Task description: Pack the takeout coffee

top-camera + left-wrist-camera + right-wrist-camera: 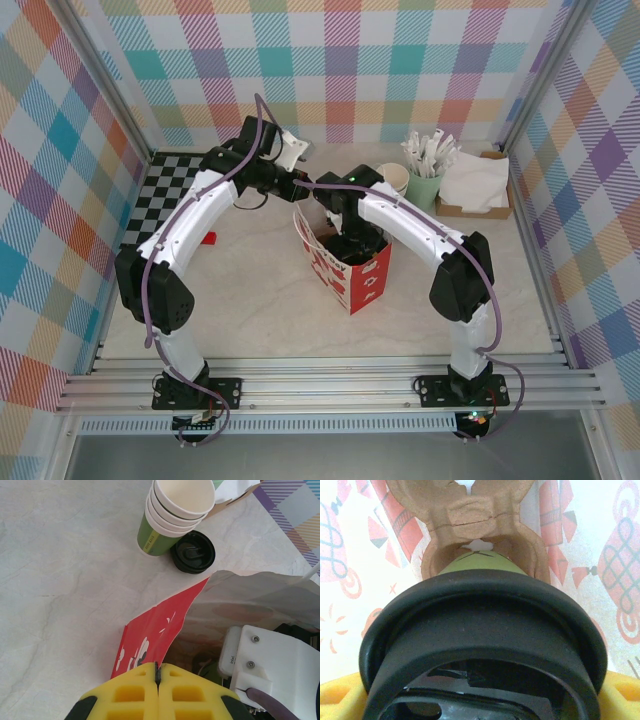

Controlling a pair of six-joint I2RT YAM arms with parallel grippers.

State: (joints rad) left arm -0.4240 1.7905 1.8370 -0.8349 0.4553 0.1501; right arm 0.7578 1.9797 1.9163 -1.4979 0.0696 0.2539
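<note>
Two robot arms meet over a red-and-white paper bag (350, 275) on a pale, marble-look surface (250, 320), inside a booth of pastel plaid panels (330, 60).

From above, a black-and-white checkered mat (172, 190) lies at the back left, with a pale-green cup of white sticks (425, 180) and a box of napkins (478, 185) at the back right. The left wrist view adds a stack of lidless green cups (172, 520) with black lids (192, 552) just beside it, and shows the left claw (157, 677) closed, pinching the bag's red rim. The right wrist view looks inside the bag, where the right claw (480, 700) stands wide, gripping the takeout coffee (480, 630) by its black lid. The cup's green body points into a brown cardboard carrier (480, 520).
</note>
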